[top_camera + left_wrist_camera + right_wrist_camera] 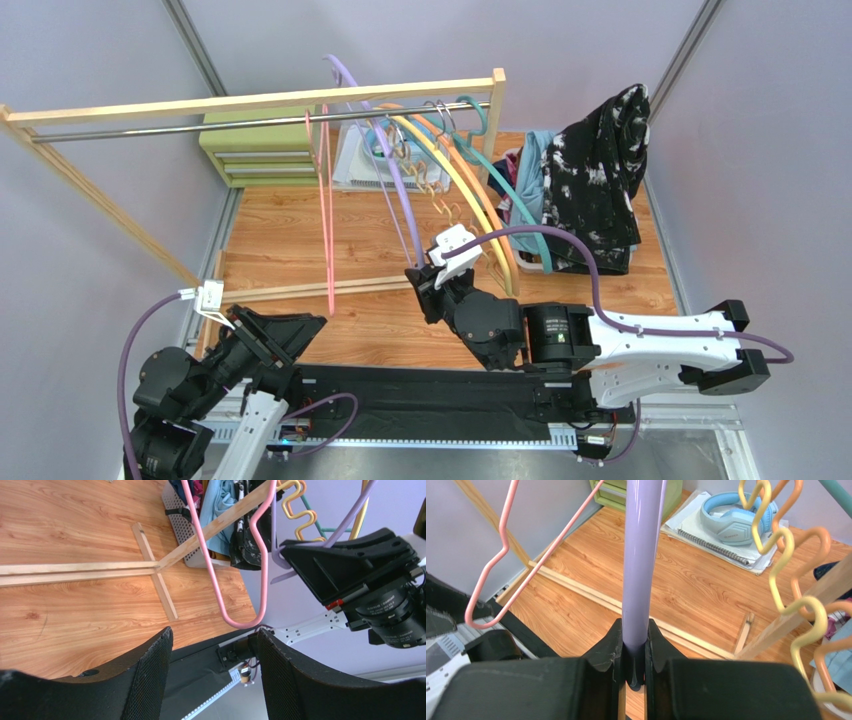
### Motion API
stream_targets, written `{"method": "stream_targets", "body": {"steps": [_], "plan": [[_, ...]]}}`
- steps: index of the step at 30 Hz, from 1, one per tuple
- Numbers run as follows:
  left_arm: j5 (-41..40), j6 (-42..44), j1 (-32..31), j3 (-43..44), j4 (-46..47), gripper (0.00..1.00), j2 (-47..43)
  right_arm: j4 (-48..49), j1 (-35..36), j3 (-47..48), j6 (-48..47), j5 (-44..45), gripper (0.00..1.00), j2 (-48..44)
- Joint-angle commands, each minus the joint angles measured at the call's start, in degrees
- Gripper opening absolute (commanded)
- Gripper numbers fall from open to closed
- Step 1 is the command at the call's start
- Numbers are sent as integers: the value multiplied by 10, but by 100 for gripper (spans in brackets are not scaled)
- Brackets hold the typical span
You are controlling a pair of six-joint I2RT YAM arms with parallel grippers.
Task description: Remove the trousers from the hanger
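Note:
The black white-speckled trousers (600,170) are heaped at the rack's right end over light blue ones (535,150); none hang on a hanger. The purple hanger (395,190) hangs bare from the rail. My right gripper (425,275) is shut on its lower end, and the right wrist view shows the purple bar (641,555) pinched between the jaws of that gripper (635,630). Low at the near left, my left gripper (300,325) is open and empty. In the left wrist view its fingertips (212,635) sit just below the pink hanger's loop (240,622).
The wooden rack's metal rail (200,127) also carries bare pink (327,210), yellow (786,580), orange and teal hangers. A green drawer unit (245,150) stands at the back, and blue headphones (733,515) lie on notebooks. The rack's foot bars (155,575) cross the wooden floor.

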Motion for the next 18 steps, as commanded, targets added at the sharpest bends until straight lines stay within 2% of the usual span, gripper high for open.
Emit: {"method": "stream_targets", "body": {"steps": [1, 13, 18], "plan": [[14, 11, 1, 14, 0, 68, -7, 75, -28, 35, -32, -19, 0, 18], [23, 24, 1, 38, -3, 68, -1, 92, -91, 32, 5, -95, 0, 54], [53, 43, 0, 50, -14, 70, -9, 71, -110, 38, 28, -119, 0, 76]]}}
